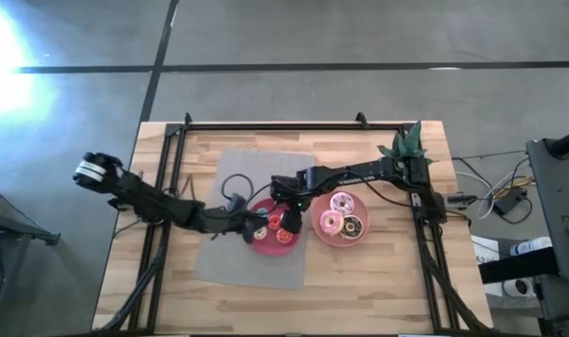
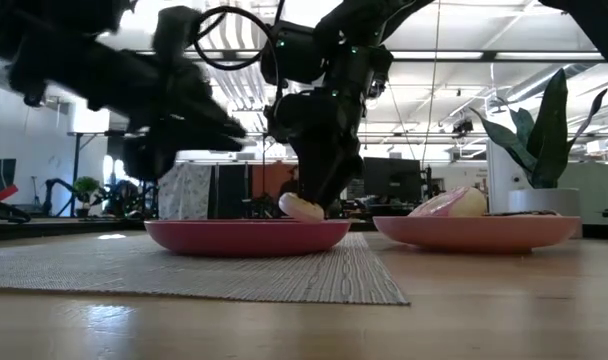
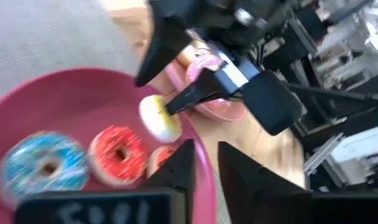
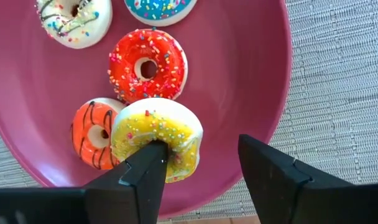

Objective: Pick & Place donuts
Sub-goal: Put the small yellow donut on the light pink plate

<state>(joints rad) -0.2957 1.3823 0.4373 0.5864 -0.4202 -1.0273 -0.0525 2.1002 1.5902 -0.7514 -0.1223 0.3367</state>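
Five tiny donuts are in the left pink plate: yellow, orange, red, blue and white with dark stripes. The right plate holds two pink-frosted donuts and a chocolate one. My right gripper is open, low over the left plate, at the yellow donut. My left gripper hovers nearly closed above the same plate's rim and holds nothing. My right gripper touches the yellow donut with one fingertip only, at the ring's edge next to the hole. The other finger stands apart from it. The fingers come down slanting from above. The donut stands tilted, leaning over the orange one, its lower edge in the plate.
The left plate sits on a grey woven mat; the right plate stands on bare wood close beside it. A potted plant stands at the table's far right corner. A black metal frame runs round the table.
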